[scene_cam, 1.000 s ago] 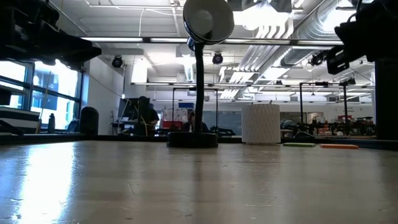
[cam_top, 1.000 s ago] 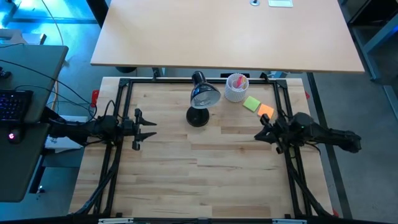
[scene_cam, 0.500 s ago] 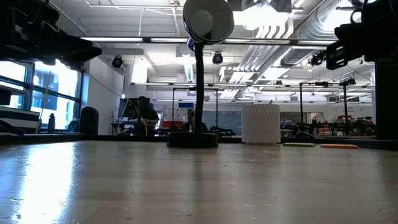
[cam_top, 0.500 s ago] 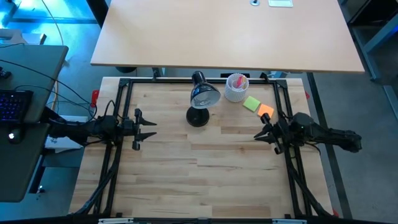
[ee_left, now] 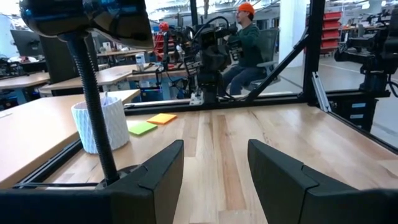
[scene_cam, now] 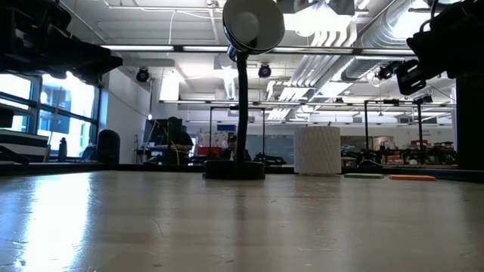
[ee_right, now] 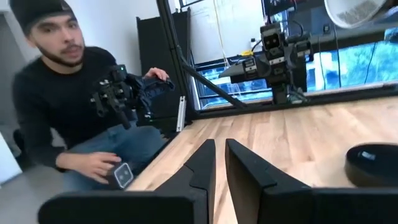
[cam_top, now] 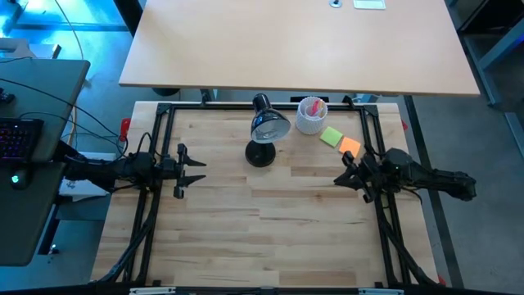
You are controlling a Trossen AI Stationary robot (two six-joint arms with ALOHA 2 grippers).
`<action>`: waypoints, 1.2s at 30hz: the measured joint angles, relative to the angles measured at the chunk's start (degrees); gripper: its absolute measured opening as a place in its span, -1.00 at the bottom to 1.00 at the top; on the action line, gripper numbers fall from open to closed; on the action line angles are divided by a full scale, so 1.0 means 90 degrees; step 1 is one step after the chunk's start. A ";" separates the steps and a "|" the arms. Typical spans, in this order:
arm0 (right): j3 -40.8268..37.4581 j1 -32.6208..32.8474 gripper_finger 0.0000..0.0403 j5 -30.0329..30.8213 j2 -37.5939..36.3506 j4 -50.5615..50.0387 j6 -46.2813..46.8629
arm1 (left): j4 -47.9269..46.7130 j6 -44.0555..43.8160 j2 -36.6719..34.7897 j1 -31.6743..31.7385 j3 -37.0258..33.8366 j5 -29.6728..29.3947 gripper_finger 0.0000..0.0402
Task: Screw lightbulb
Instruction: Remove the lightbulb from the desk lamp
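A black desk lamp (cam_top: 268, 125) stands on its round base (cam_top: 260, 153) at the far middle of the table, and also shows in the low view (scene_cam: 242, 91). No lightbulb shows in any view. My left gripper (cam_top: 196, 170) is open and empty at the table's left, its fingers (ee_left: 158, 171) pointing toward the right edge. My right gripper (cam_top: 338, 179) hovers at the table's right, pointing left. Its fingers (ee_right: 202, 165) are nearly together, with only a thin gap and nothing between them.
A white ribbed cup (cam_top: 311, 115) with pink things in it stands right of the lamp. A green note (cam_top: 331, 136) and an orange note (cam_top: 350, 147) lie near it. A black frame (cam_top: 164, 111) rims the table. A seated person (ee_right: 68, 106) is beyond the right edge.
My right gripper has rocked a little, up and back down, and stands about where it was. Nothing on the table has moved.
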 joint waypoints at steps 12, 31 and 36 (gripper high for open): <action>0.0000 0.0000 -0.84 -0.0001 -0.0002 -0.0015 0.0360 | 0.0002 0.0002 0.0000 0.0146 0.0000 -0.0030 -0.14; 0.0000 -0.0005 -0.84 0.3568 0.0000 -0.0359 -0.1724 | 0.0000 0.0000 0.0000 -0.0389 0.0000 -0.0018 -0.14; 0.0002 -0.0001 -0.84 0.2802 0.0172 -0.0471 -0.2183 | 0.0005 -0.0001 0.0001 -0.0389 0.0000 -0.0019 -0.14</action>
